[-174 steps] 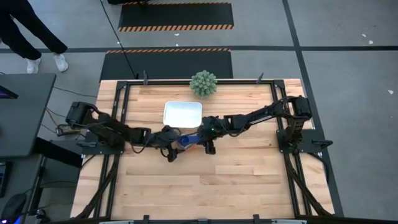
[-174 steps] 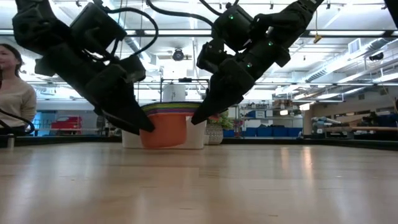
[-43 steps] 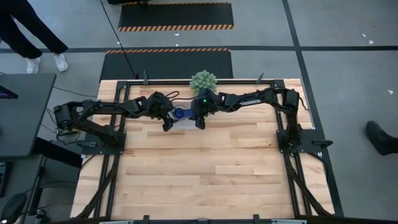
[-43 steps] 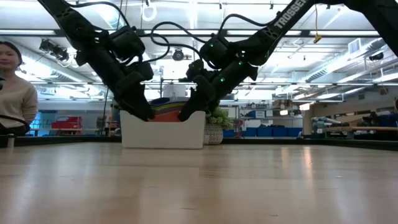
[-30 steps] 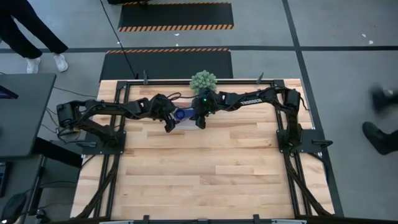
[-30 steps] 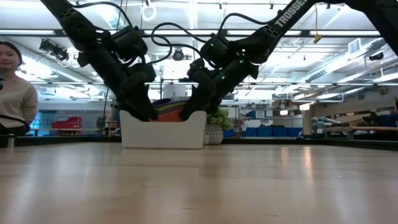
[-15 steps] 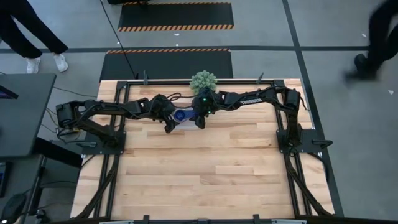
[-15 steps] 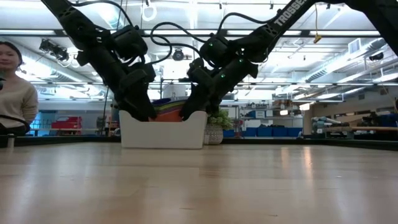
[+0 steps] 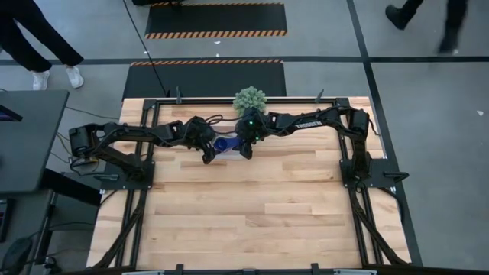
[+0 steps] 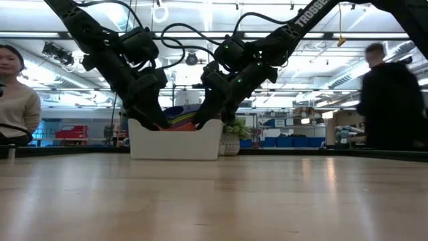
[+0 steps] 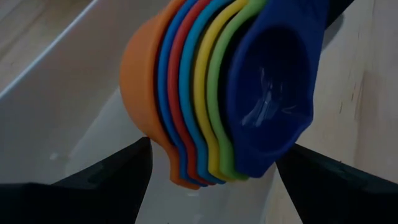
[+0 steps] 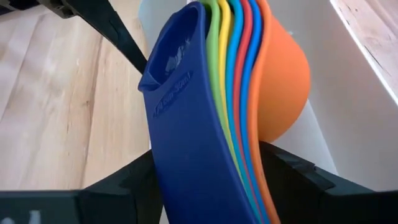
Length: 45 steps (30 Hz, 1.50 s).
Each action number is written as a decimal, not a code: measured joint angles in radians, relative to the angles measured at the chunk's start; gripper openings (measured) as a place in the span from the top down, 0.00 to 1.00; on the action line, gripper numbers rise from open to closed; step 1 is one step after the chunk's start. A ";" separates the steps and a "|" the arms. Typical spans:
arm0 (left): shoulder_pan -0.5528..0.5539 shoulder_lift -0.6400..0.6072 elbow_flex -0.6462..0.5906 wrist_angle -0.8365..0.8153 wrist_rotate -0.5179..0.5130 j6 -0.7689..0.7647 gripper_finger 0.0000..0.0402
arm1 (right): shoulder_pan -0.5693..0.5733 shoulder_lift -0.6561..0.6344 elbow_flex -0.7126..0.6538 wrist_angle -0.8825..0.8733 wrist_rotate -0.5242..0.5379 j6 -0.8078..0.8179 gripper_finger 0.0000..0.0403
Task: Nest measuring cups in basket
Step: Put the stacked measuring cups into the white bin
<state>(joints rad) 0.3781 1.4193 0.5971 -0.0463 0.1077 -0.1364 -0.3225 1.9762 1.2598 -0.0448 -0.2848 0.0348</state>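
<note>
A: Where's the stack?

B: The nested measuring cups [image 11: 217, 93] sit at the basket's rim. My left gripper [image 9: 206, 155] is spread wide; my right gripper [image 9: 245, 150] flanks the handles, grip unclear.

A: The risk?

B: Withdrawing carelessly could snag the handles, tipping them onto the surface [image 9: 260, 206].
</note>
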 joint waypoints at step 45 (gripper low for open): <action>-0.012 -0.008 0.000 -0.042 0.027 -0.064 0.19 | -0.013 0.000 -0.001 0.016 -0.118 0.368 0.31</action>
<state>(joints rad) 0.3664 1.4117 0.5976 -0.0885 0.1346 -0.2001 -0.3356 1.9766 1.2587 -0.0284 -0.4026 0.4030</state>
